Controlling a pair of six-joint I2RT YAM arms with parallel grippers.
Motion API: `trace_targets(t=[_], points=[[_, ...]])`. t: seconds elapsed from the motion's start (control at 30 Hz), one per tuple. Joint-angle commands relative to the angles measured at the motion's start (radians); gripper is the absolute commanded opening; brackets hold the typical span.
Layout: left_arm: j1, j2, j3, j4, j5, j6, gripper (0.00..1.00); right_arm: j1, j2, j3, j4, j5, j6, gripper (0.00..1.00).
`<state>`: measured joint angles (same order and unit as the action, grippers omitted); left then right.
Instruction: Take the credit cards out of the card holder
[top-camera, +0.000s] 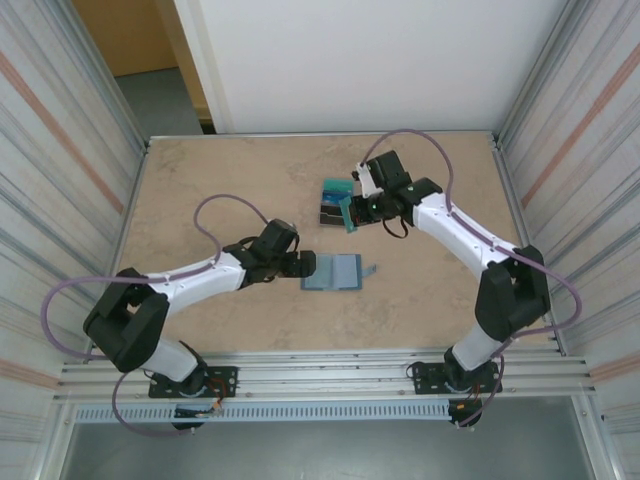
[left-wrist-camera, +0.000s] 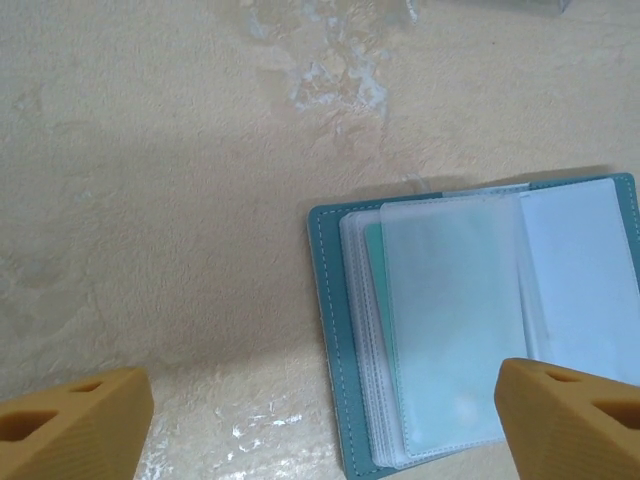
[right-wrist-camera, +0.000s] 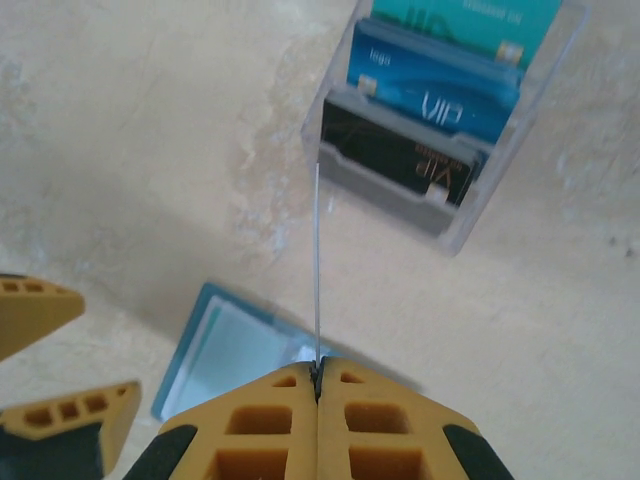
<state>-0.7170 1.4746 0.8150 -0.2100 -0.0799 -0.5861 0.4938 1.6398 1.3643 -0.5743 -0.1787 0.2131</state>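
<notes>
On the tan table (top-camera: 200, 200) the card holder (top-camera: 333, 271) lies open and flat, roughly midway between the two arms, with its frosted sleeves (left-wrist-camera: 450, 320) facing up. The left gripper (top-camera: 303, 265) is just beside the card holder's left edge. Its jaws are spread wide and hold nothing, and in the left wrist view its orange fingers (left-wrist-camera: 70, 420) stand on either side of the near end of the open holder without touching it. Beyond the card holder, on the side away from the arm bases, stands a small clear tray (right-wrist-camera: 455, 235). Three credit cards (right-wrist-camera: 430, 85) are stacked upright in it: a teal one at the back, a blue one in the middle and a black one in front. By the tray's front right corner, the right gripper (right-wrist-camera: 318, 375) is clenched on a teal card (top-camera: 347, 218). In the right wrist view this card is edge-on, a thin line pointing towards the tray. By this count much of the task looks done, with three cards out and a fourth out of the holder but not yet put down. A pale green strip (left-wrist-camera: 373, 270) behind the frosted sleeves suggests at least one card remains inside. How many more there are cannot be told through the plastic.
</notes>
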Motion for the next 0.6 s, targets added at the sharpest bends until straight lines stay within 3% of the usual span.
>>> trace_targets(t=[0.0, 0.3, 0.57], points=[[0.014, -0.039, -0.002, -0.017, -0.020, 0.008, 0.99, -0.023, 0.075, 0.086, -0.062, 0.015, -0.176, 0.00], [0.043, -0.055, -0.011, -0.012, 0.004, 0.006, 0.99, -0.060, 0.247, 0.278, -0.083, 0.007, -0.331, 0.00], [0.062, -0.083, -0.010, -0.022, -0.001, 0.011, 0.99, -0.059, 0.350, 0.402, -0.113, 0.089, -0.466, 0.00]])
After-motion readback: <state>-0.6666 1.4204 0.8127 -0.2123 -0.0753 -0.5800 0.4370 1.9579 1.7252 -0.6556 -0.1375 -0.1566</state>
